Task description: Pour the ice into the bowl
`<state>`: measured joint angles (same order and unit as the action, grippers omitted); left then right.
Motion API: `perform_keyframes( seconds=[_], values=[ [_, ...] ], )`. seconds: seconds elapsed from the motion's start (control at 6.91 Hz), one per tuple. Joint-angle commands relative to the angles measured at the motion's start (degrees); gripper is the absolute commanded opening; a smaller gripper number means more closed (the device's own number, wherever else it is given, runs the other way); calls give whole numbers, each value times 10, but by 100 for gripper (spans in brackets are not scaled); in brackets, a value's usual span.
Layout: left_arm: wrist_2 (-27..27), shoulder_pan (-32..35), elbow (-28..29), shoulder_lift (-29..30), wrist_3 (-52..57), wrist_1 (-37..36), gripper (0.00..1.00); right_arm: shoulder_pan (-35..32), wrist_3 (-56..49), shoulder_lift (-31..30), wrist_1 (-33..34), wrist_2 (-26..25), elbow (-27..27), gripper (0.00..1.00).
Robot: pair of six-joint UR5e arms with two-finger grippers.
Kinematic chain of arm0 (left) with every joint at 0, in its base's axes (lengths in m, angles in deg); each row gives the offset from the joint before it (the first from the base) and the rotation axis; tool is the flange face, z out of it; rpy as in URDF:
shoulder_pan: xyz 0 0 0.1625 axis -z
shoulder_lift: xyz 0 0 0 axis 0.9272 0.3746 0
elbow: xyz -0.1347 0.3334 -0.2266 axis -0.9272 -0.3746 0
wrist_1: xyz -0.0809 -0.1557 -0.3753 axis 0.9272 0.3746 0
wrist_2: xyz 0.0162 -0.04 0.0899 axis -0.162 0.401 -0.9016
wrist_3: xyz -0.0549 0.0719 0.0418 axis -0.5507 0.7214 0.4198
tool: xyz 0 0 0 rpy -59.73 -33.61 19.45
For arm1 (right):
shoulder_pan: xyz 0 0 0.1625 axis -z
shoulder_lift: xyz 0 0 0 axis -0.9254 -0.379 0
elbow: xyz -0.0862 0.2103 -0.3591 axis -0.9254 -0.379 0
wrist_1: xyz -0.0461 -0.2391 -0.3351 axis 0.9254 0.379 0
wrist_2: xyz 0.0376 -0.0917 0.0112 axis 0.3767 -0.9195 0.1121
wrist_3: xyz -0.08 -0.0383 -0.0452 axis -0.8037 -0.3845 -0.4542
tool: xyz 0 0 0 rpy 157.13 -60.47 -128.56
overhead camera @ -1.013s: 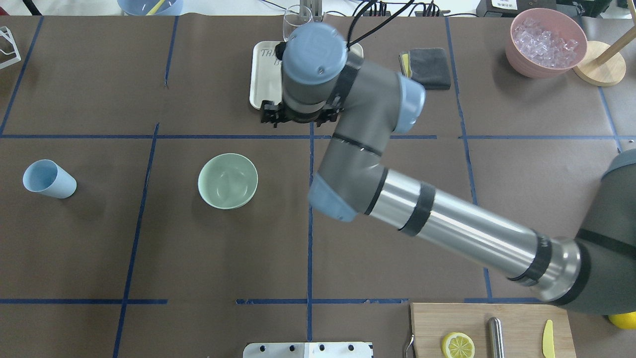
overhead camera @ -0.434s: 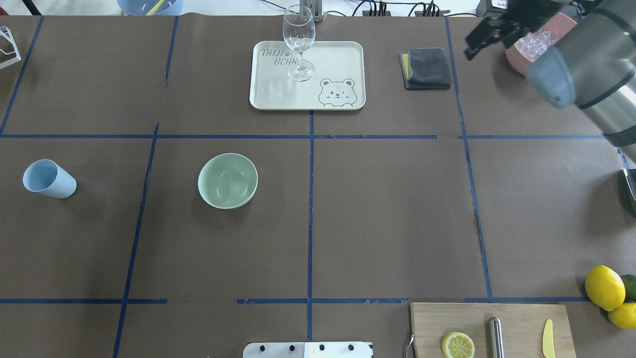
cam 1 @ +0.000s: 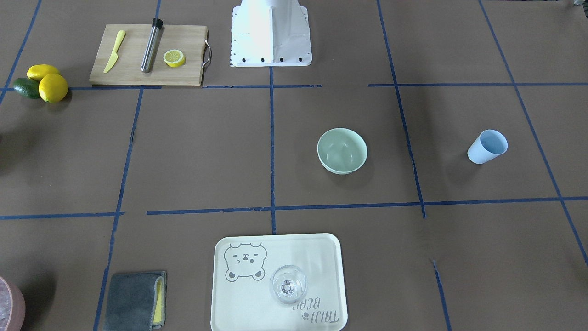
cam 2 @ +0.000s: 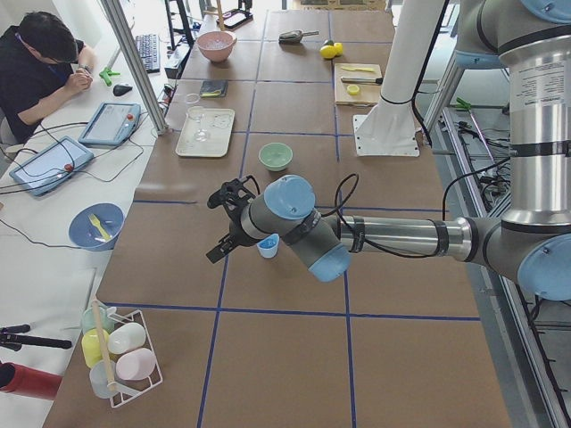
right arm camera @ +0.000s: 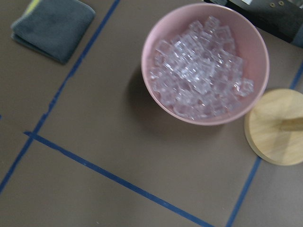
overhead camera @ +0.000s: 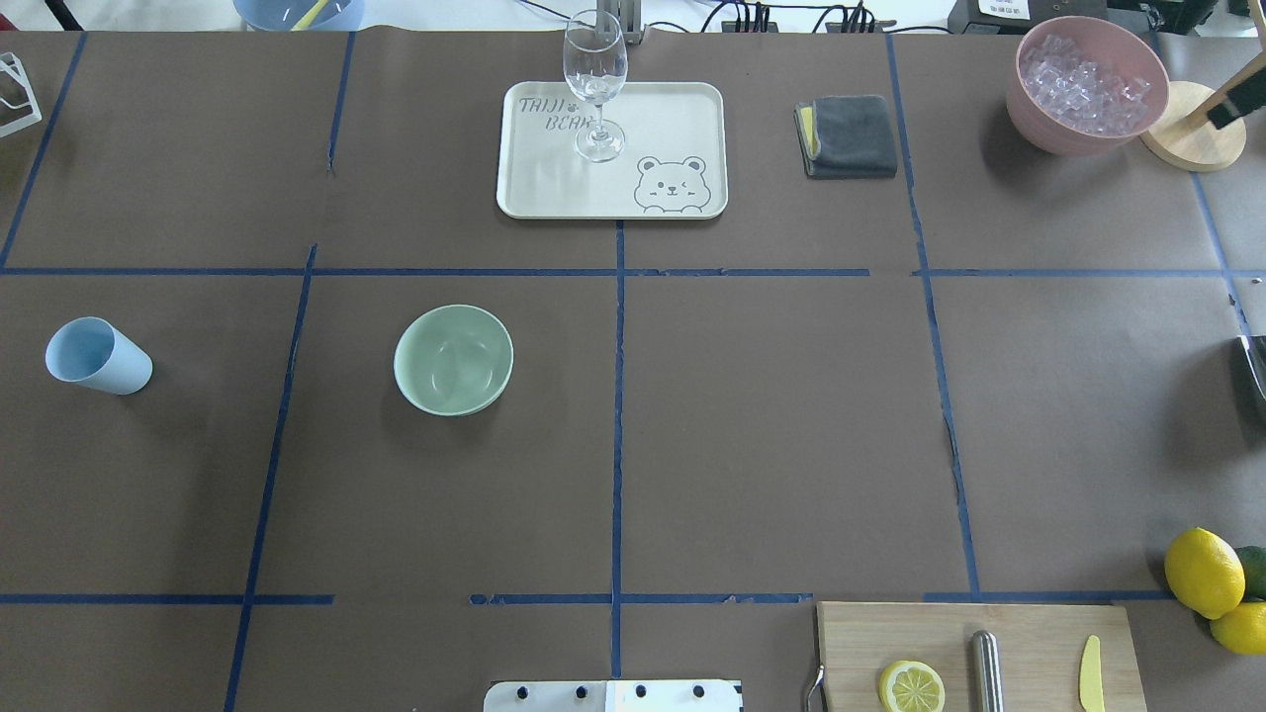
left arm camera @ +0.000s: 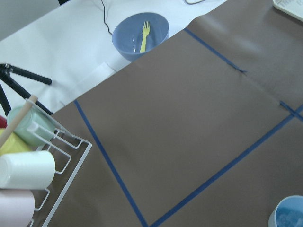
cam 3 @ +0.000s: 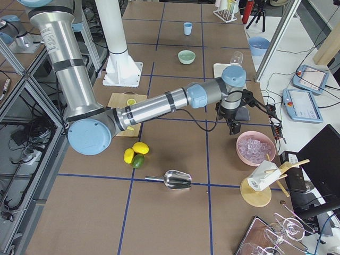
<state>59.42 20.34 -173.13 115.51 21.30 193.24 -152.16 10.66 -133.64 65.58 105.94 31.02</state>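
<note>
1 mint bowl [overhead camera: 453,359] sits mid-surface [overhead camera: 771,415], well apart from 1 pink container [overhead camera: 1034,124] w/ the ice [right arm camera: 199,66] heaped inside. Also 1 blue cup [overhead camera: 97,356], 1 glass [overhead camera: 594,69] on 1 tray [overhead camera: 554,188]. L end effector [cam 2: 216,230] & R end effector [cam 3: 234,126]: both open and empty.

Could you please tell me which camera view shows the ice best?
The right wrist view: it looks straight down on the ice heaped in the pink bowl. Overhead and exterior right show it smaller; front-facing barely clips it; exterior left too far.
</note>
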Motion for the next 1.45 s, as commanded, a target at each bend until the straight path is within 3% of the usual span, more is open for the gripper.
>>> perform_keyframes(
  seconds=[0.0, 0.14, 0.43, 0.72, 1.01, 1.3],
  values=[
    [-12, -76, 1, 3, -190, 101, 100, -43, -26, -79, -3, 5, 37, 100],
    [-118, -131, -1, -8, -208, 159, 100, -43, -24, -100, -4, 5, 56, 100],
    [-291, -232, -26, -55, -288, 191, 100, -43, -19, -116, -6, 6, 69, 100],
    [-510, -382, -42, -112, -374, 220, 100, -43, -17, -132, -6, 6, 84, 100],
    [-710, -543, -40, -149, -490, 224, 100, -43, -17, -133, -6, 6, 83, 100],
    [-863, -668, -8, -159, -597, 221, 100, -43, -17, -137, -6, 5, 83, 100]
  ],
)
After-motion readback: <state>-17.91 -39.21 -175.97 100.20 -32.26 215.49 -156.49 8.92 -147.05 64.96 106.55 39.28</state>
